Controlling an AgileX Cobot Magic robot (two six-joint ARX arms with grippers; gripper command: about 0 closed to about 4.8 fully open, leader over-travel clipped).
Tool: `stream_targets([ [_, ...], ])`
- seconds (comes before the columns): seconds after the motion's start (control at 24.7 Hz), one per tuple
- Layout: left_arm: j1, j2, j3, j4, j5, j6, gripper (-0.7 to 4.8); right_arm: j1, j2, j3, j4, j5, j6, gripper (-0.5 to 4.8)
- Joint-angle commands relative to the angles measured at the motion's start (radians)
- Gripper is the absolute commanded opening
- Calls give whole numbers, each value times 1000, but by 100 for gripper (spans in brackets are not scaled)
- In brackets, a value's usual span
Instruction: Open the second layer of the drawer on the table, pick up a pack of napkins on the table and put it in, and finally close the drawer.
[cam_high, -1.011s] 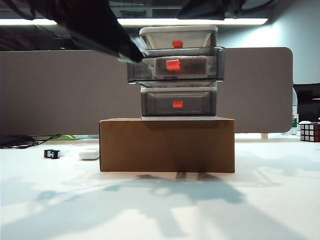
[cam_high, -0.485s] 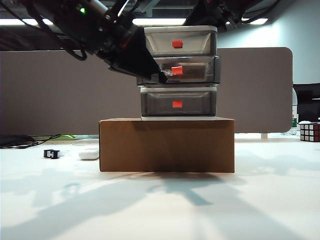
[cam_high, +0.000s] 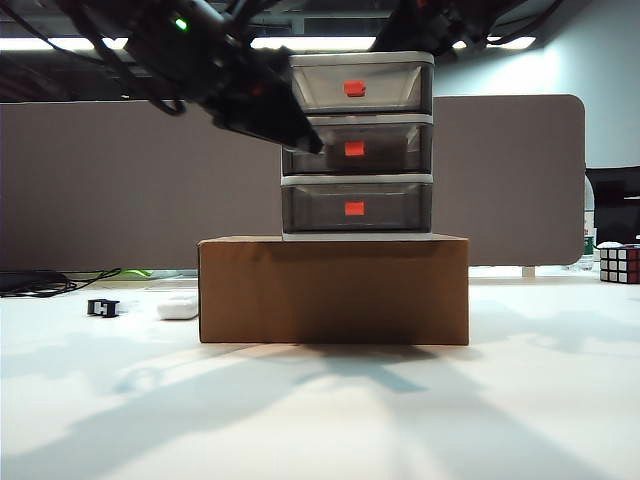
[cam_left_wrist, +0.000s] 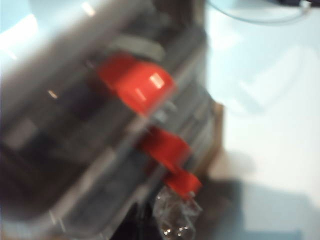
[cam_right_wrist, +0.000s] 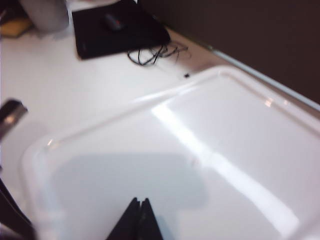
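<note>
The drawer (cam_high: 358, 145) stands on a cardboard box on the table (cam_high: 320, 410), and all three smoky grey fronts sit flush in the white frame. My left gripper (cam_high: 310, 143) is shut, its tip against the left end of the second layer (cam_high: 390, 150), beside the red-orange handle (cam_high: 354, 149). In the blurred left wrist view the drawer (cam_left_wrist: 90, 125) fills the picture, with the middle handle (cam_left_wrist: 165, 145) close ahead of my left gripper (cam_left_wrist: 142, 220). My right gripper (cam_right_wrist: 139, 202) is shut and rests on the unit's white top (cam_right_wrist: 200, 150). The pack of napkins is in my left gripper.
The brown cardboard box (cam_high: 334, 290) bears the unit. A small white case (cam_high: 178, 308) and a small black part (cam_high: 103, 308) lie to its left, and cables (cam_high: 50, 280) run further left. A puzzle cube (cam_high: 620, 264) sits far right. A grey partition (cam_high: 120, 180) stands behind.
The second layer was pulled out a second ago and has slid back in flush. My left gripper moved in against its front. The right arm stayed on top.
</note>
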Motion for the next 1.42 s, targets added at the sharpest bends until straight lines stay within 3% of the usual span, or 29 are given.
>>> stream_targets([
  [0.04,-2,-152,-32,-171,12,18,-5,0,-129,0,-70,39,-60,-5],
  [0.16,7,-376,-145,-221,-54,10,-5,-4,-272,-28,-207,92,-113,-5],
  [0.24,7,-538,-237,-229,-97,-55,-5,-4,-396,-109,-241,106,-109,-5],
  [0.28,6,-673,-311,-228,-105,-137,-5,-4,-484,-176,-245,107,-92,-5],
  [0.36,5,-856,-398,-226,-126,-221,-5,-4,-622,-293,-245,142,-34,-5],
  [0.61,4,-1249,-593,-267,-326,-308,-5,0,-993,-636,-147,242,91,-5],
  [0.65,4,-1279,-611,-297,-327,-358,-5,0,-1034,-674,-133,262,113,-5],
  [0.69,5,-1320,-635,-343,-329,-466,-5,0,-1098,-731,-131,317,126,-5],
  [0.73,5,-1344,-654,-357,-328,-491,-5,0,-1131,-764,-133,342,126,-5],
  [0.85,8,-1382,-736,-327,-329,-435,-5,0,-1237,-875,-113,344,163,-5],
  [1.05,6,-1382,-891,-53,-332,-406,-5,5,-1478,-1090,52,323,166,-5],
  [1.17,6,-1382,-912,20,-339,-379,-5,5,-1467,-1121,47,320,169,-5],
  [1.21,8,-1383,-912,31,-345,-327,-5,2,-1469,-1143,78,323,162,-5],
  [1.42,146,-1382,-913,108,-312,-318,-5,-70,-1472,-1223,151,317,162,-5],
])
